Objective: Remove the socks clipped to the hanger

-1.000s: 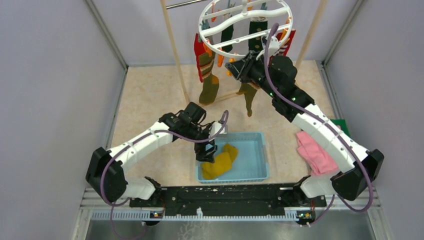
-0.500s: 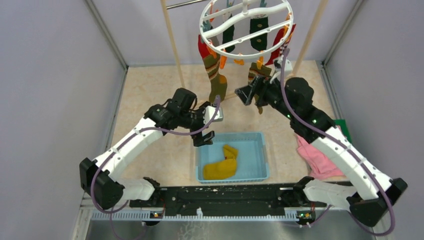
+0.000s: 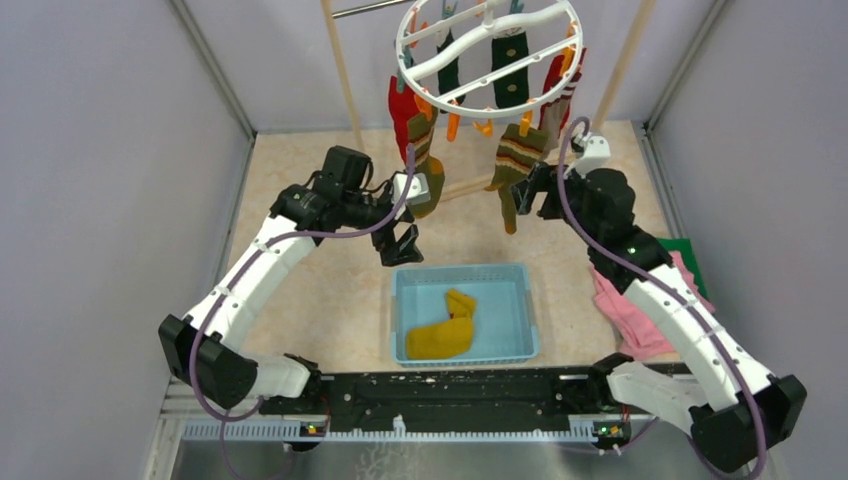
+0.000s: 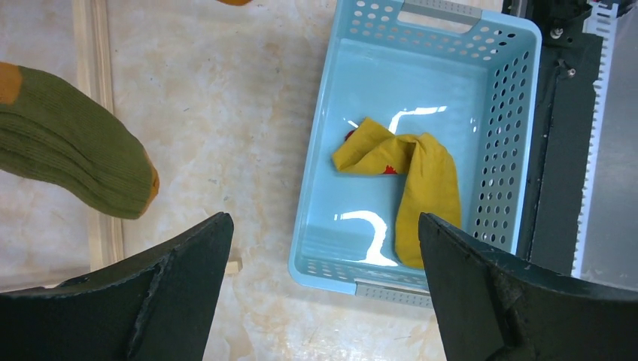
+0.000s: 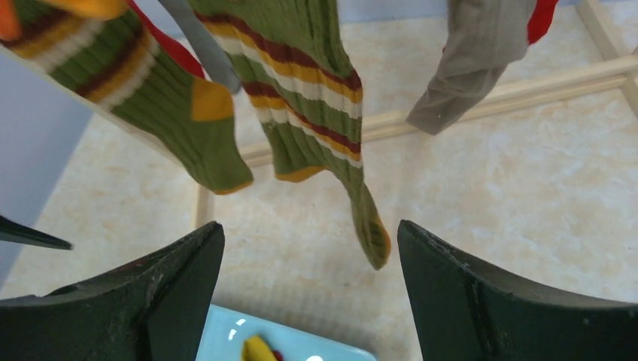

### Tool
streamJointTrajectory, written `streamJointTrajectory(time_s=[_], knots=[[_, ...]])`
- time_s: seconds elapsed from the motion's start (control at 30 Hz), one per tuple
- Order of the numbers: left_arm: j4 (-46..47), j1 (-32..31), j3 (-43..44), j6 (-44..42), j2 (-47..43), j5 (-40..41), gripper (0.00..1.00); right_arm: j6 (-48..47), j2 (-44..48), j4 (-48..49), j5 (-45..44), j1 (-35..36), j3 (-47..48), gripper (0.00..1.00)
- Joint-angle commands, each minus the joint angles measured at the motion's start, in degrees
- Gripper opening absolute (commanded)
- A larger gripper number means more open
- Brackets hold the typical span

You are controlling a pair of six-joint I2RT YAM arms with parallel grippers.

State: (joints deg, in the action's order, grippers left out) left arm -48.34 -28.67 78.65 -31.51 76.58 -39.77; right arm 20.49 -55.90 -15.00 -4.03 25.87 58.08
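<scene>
The white round hanger hangs at the top centre with several socks clipped to it. An olive striped sock dangles just in front of my right gripper, which is open and empty. The sock's toe shows between the fingers but apart from them. A second striped sock and a grey sock hang beside it. My left gripper is open and empty, above the floor beside the blue basket. A mustard yellow sock lies in the basket. An olive sock hangs near the left wrist.
Two wooden rack posts flank the hanger, with a low wooden rail on the floor behind. A pink cloth and a green cloth lie at the right. Grey walls close in both sides.
My left gripper rose out of the basket, leaving the yellow sock there, and moved back toward the hanger. My right gripper opened and drew back to the right; the hanger swung.
</scene>
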Motion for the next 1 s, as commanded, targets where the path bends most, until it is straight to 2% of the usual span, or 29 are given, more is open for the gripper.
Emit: streamJointTrajectory(time_s=[0.0,0.13,0.23,0.3,0.4,0.43,0.67,0.97], knots=[[-0.30,0.63,2.04,1.21,-0.31,-5.42,0.99,-6.13,-4.00,15.05,-0.37,-1.08,-2.24,0.82],[-0.43,0.98,2.12,1.84,-1.04,-6.99,0.99,-8.77,-6.07,25.94,0.94,-2.17,-4.41,0.69],[-0.64,1.06,1.94,1.80,-1.70,-7.77,0.99,-8.36,-8.12,26.41,4.71,-2.36,-2.86,0.55],[-0.01,1.05,1.55,2.14,-2.03,-7.96,0.99,-7.24,-8.84,26.93,8.08,-2.38,-2.55,0.41],[2.03,1.01,0.78,3.70,-2.62,-8.25,0.99,-4.64,-8.68,27.49,12.29,-2.34,-2.83,0.08],[2.89,1.02,0.57,4.15,-2.81,-8.42,0.99,-3.58,-8.37,27.47,13.50,-2.32,-2.86,0.00],[8.99,1.06,-0.25,8.49,-3.39,-8.31,0.99,4.21,-5.86,26.78,22.74,-2.00,-3.24,0.00],[15.74,1.06,3.17,13.09,-0.17,-7.22,0.99,14.81,-5.19,29.29,34.98,-1.02,-2.35,0.00]])
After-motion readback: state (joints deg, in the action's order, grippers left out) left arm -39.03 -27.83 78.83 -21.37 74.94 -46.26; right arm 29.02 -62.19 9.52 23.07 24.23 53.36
